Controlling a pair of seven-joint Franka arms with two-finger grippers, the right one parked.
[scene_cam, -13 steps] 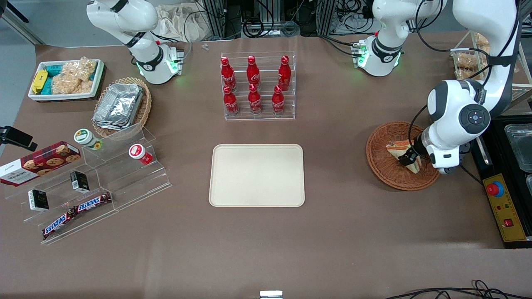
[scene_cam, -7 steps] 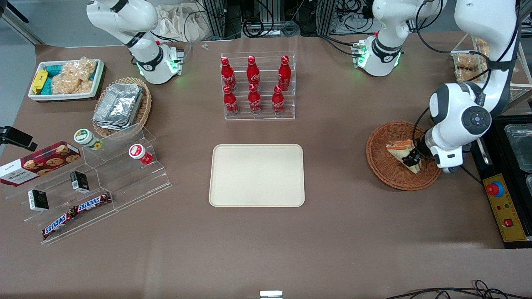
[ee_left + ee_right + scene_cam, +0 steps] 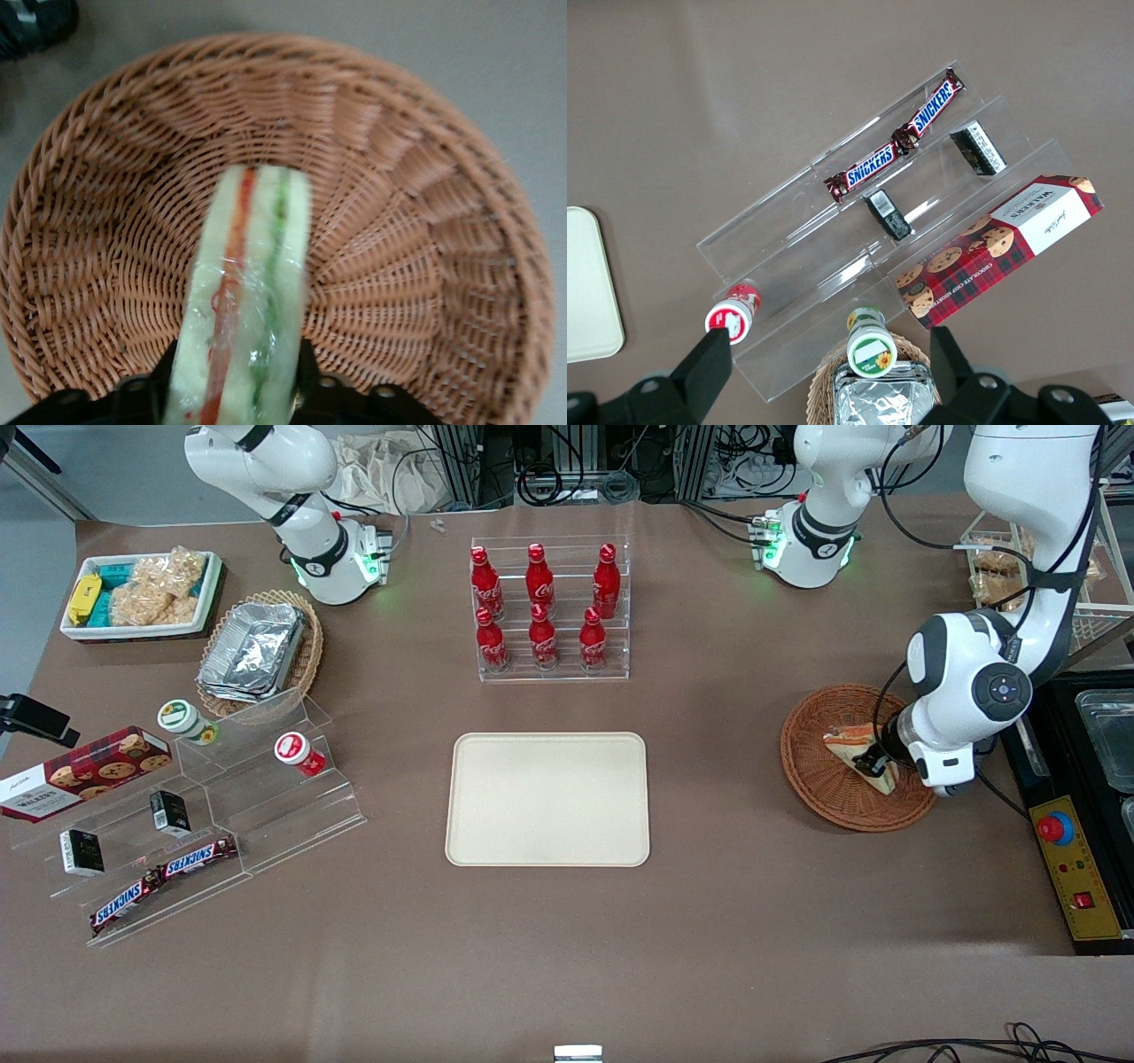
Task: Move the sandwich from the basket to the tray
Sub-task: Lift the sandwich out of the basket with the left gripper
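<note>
The sandwich [image 3: 852, 747] is a wrapped white wedge with red and green layers. It sits inside the reddish-brown woven basket [image 3: 819, 784] toward the working arm's end of the table. My left gripper [image 3: 874, 764] reaches down into the basket and is shut on the sandwich. In the left wrist view the sandwich [image 3: 252, 257] stands on edge between the two black fingers [image 3: 306, 372], with the basket's weave [image 3: 407, 266] under it. The cream tray [image 3: 547, 799] lies flat at mid-table with nothing on it, well apart from the basket.
A rack of red cola bottles [image 3: 542, 611] stands farther from the camera than the tray. A black control box with a red button [image 3: 1054, 829] lies beside the basket. A clear stepped stand with snacks [image 3: 190, 815], a tan basket of foil trays [image 3: 257, 651] and a white bin [image 3: 142, 593] are toward the parked arm's end.
The left arm's wrist and elbow have shifted slightly over the basket. The gripper stays at the sandwich, which has barely moved.
</note>
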